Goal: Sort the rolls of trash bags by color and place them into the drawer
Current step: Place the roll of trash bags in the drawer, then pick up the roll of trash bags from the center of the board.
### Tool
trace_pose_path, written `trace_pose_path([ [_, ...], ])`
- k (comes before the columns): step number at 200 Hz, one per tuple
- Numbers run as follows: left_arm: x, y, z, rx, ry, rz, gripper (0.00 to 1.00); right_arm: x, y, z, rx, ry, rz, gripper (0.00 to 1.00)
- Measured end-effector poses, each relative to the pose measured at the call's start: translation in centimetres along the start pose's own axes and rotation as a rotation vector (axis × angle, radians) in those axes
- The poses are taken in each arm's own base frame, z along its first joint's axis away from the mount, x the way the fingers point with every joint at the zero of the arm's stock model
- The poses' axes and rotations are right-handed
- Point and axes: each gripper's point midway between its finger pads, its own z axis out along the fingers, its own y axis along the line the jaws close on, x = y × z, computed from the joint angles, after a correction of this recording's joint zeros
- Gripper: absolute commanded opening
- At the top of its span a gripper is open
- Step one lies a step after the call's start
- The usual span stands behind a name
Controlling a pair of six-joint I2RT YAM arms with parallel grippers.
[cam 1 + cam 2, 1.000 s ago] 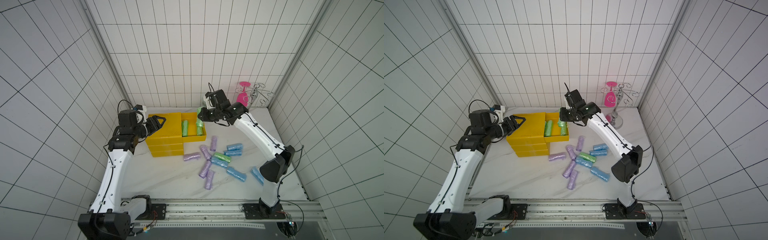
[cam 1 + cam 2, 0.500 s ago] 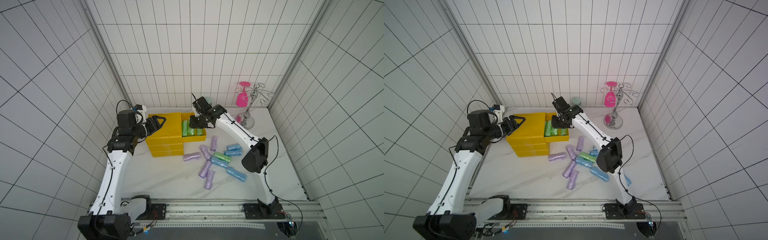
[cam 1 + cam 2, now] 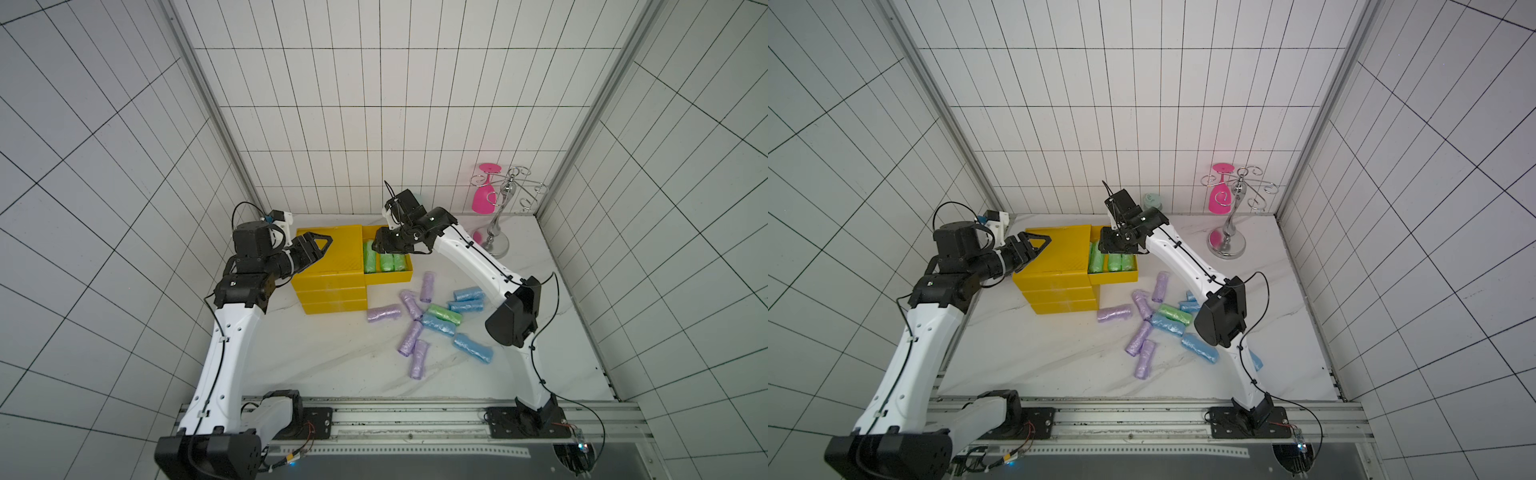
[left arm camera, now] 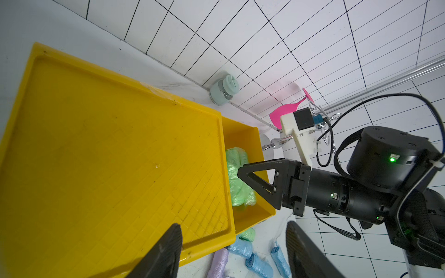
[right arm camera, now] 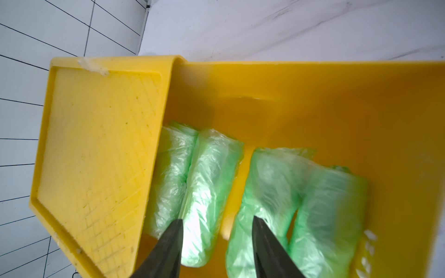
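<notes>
- Finishing a green drop-off is where you seem to be: your right gripper (image 5: 216, 219) hangs over the open drawer (image 3: 390, 275), jaws partly apart and holding nothing.
- Four green rolls (image 5: 209, 180) lie side by side inside the drawer, with one just under the fingertips.
- Your left gripper (image 4: 233, 225) hovers above the cabinet top (image 3: 332, 253), jaws partly open and empty.
- Out on the table (image 3: 332, 365), one green roll (image 3: 445, 314) lies among the lilac rolls (image 3: 383, 312) and blue rolls (image 3: 468, 294), touching a blue one.
- Next, by my judgement, lift your right gripper clear of the drawer walls and go for that loose green roll. Its neighbours hem it in, so come down narrow and across its width.
</notes>
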Motion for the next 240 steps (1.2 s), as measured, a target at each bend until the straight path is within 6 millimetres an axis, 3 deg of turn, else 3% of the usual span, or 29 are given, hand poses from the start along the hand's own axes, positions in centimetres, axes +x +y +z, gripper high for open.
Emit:
trace_pose_path([
  [24,1.0,-0.9,0.2,0.001,0.023,0.028,0.68,-0.7,1.0,-3.1,-0.026,-0.054,-0.033,0.50],
  [63,3.6,-3.9,1.0,0.017,0.088,0.115,0.68,-1.6,1.6,-9.9,-0.043,-0.179,-0.092,0.49],
  [82,5.2,-5.2,1.4,0.026,0.118,0.155,0.68,-0.8,0.1,-12.1,-0.020,-0.201,-0.098,0.48],
  [100,6.8,-6.1,1.7,0.029,0.151,0.184,0.67,0.6,-2.8,-13.0,0.034,-0.191,-0.087,0.46],
  [131,9.6,-7.2,1.8,0.043,0.195,0.219,0.67,4.8,-8.4,-12.4,0.127,-0.117,-0.045,0.43],
  [151,11.3,-7.1,1.6,0.043,0.219,0.218,0.67,8.8,-11.9,-10.9,0.183,-0.024,-0.018,0.42],
  [194,13.3,-6.1,0.7,0.037,0.224,0.190,0.67,18.2,-16.9,-6.6,0.262,0.228,0.005,0.41],
  [215,13.5,-5.8,0.5,0.035,0.215,0.174,0.67,20.6,-18.1,-5.1,0.289,0.309,-0.003,0.42],
  [240,13.7,-5.5,0.6,0.025,0.215,0.160,0.67,21.6,-18.8,-3.4,0.322,0.354,-0.044,0.43],
])
